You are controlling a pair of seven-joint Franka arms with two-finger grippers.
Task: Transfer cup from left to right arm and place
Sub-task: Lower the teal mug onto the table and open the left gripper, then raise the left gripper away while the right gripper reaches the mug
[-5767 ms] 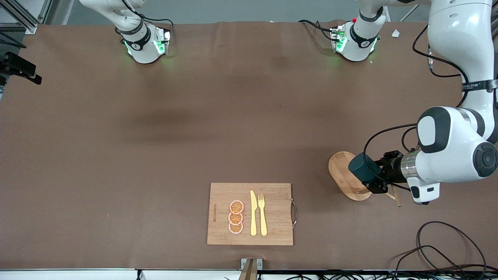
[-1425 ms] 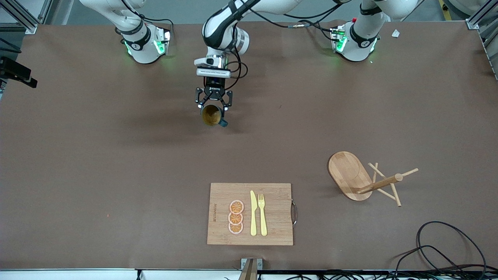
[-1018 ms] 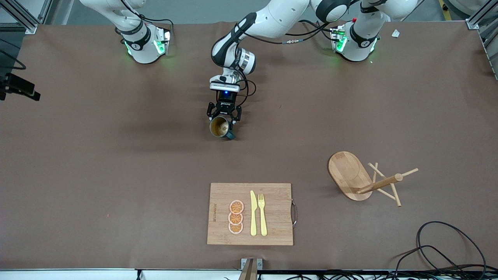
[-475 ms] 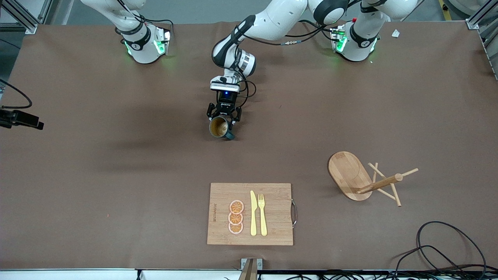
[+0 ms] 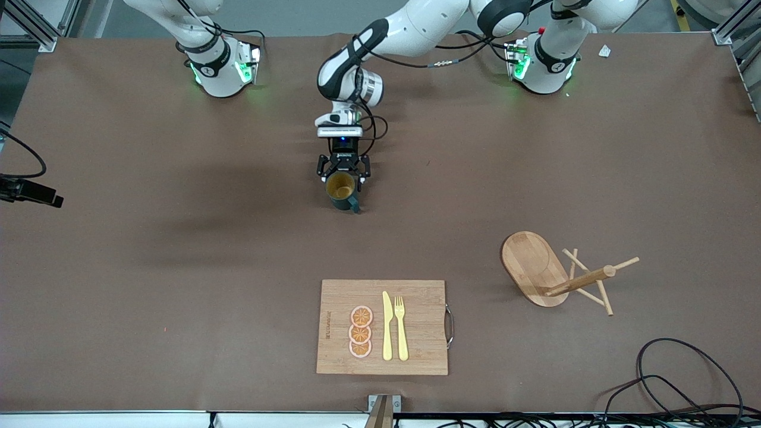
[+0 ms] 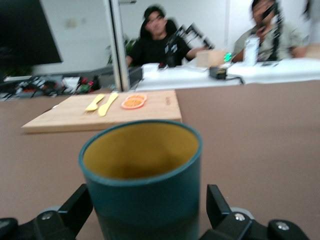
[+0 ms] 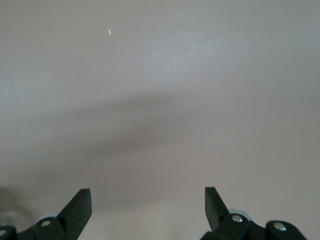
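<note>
Cup's down mid-table, and you've got both grippers wide open.

Your small dark teal cup (image 5: pixel 343 193) with the mustard-tan inside stands upright on the brown table (image 5: pixel 178 238), mouth up, long axis vertical, its little handle (image 5: pixel 355 207) pointing toward the front camera. It sits between the two bases, well apart from the bamboo cutting board (image 5: pixel 416 297) and the tipped wooden mug rack (image 5: pixel 535 267). Your left gripper (image 5: pixel 343 173) brackets it, fingers (image 6: pixel 80 205) spread off the wall, so it looks released, not gripped. That central spot reads as a handover point either arm can reach. Your right gripper (image 7: pixel 147 200), jaws apart, waits over bare table.
</note>
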